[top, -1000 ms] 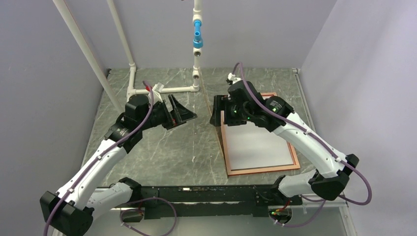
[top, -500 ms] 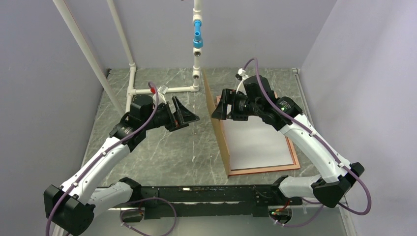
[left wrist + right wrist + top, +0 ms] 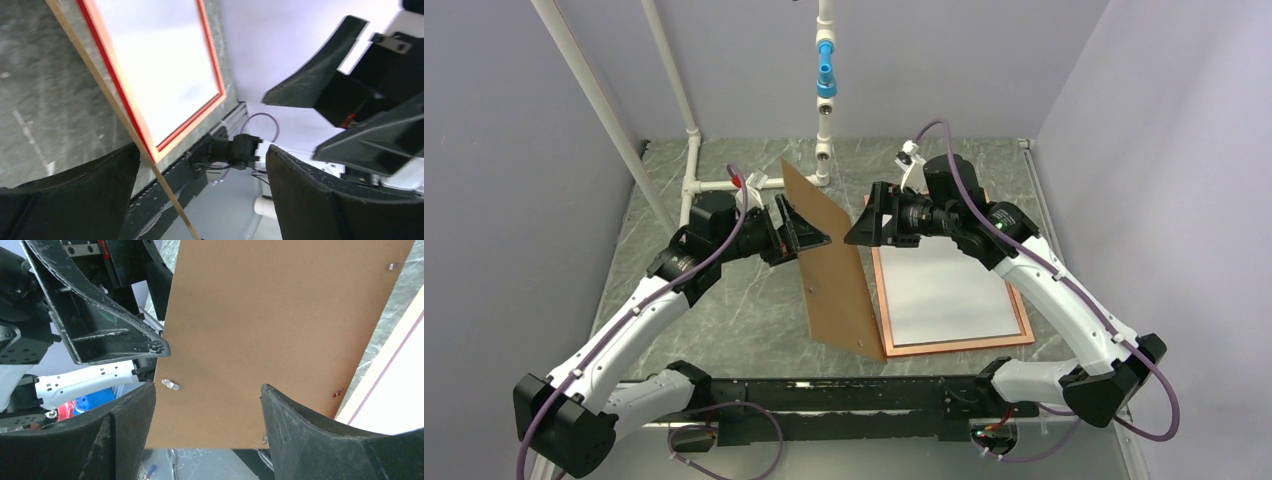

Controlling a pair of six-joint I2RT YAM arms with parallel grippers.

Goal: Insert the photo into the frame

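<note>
from above, the frame [image 3: 954, 346] lies flat on the right half of the table [image 3: 744, 300], pale wood face up, and the photo [image 3: 944, 295] lies inside it, white side up. a brown backing board [image 3: 834, 270] stands tilted just left of the frame, its lower edge on the table by the frame's left border, its top leaning left. the left fingers [image 3: 802, 225] are spread wide at the board's upper left edge and clamp nothing. the right fingers [image 3: 864, 215] hover beside the board's upper right edge, also spread, holding nothing. in the left wrist view the board shows edge-on as a thin tan strip [image 3: 125, 125] passing between the two wide-apart fingers [image 3: 70, 190], close against one of them; whether it touches is unclear. beyond it are the frame's red inner border [image 3: 192, 121] and the white sheet [image 3: 160, 55]. in the right wrist view the board's brown face [image 3: 280, 330] fills the gap between the parted fingers [image 3: 100, 440], which do not close on it; small metal clips [image 3: 170, 385] sit on the board, and a left finger [image 3: 110, 325] reaches its left edge.
</note>
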